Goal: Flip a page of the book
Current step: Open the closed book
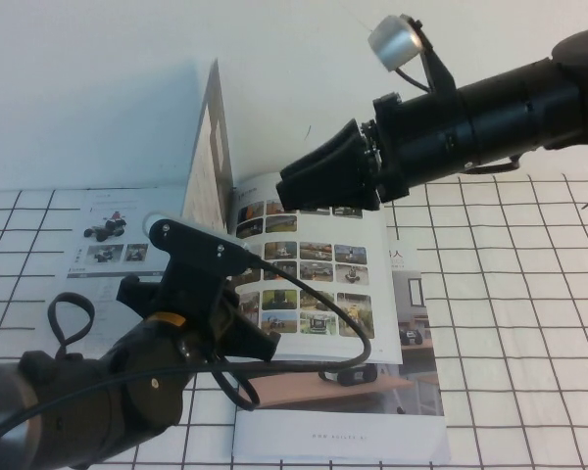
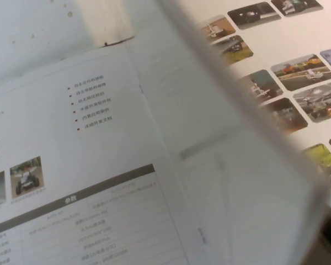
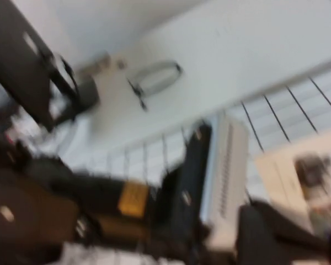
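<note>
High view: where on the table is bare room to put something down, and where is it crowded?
Bare checked cloth lies right of the book and booklet, under the right arm. The middle is crowded: the page stands upright, the right hand beside it, the left hand low over the left leaf.

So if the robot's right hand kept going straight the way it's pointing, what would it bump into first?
Most likely the page standing upright in the open book. The right hand points left towards it from close by, though the depth is hard to judge.
</note>
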Robot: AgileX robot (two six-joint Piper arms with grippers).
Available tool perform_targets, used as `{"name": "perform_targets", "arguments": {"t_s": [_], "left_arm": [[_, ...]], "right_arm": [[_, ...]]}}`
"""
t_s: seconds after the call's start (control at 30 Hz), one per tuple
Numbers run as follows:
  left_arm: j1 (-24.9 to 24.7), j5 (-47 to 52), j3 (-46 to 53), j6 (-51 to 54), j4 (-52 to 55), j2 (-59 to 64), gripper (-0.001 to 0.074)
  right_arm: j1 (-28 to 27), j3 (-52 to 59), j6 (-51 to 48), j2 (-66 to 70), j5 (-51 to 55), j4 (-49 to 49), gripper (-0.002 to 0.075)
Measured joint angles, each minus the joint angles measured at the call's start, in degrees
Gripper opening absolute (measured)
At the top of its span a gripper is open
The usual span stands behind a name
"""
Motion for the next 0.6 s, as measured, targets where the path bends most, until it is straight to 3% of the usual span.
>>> {"name": "perform_targets", "arguments": {"t_s": [0.13, 0.17, 0.3, 0.6], "left_arm": [[0.00, 0.00, 0.00, 0.00, -0.92, 0.00, -0.0003], [0.00, 0.00, 0.00, 0.00, -1.38, 0.00, -0.0004], [0.00, -0.26, 0.00, 0.27, -4.00, 0.00, -0.0004], [0.00, -5.33, 0.00, 8.78, -14.31, 0.31, -0.0003]], "right_arm": [[-0.09, 0.00, 3.37, 0.21, -6.03, -9.92, 0.0081], [-0.09, 0.29, 4.40, 0.97, -7.93, -11.21, 0.0053], [-0.09, 0.46, 6.06, 6.06, -12.83, -12.91, 0.0011], [-0.09, 0.53, 7.44, 19.96, -16.28, -13.28, 0.0001]]}}
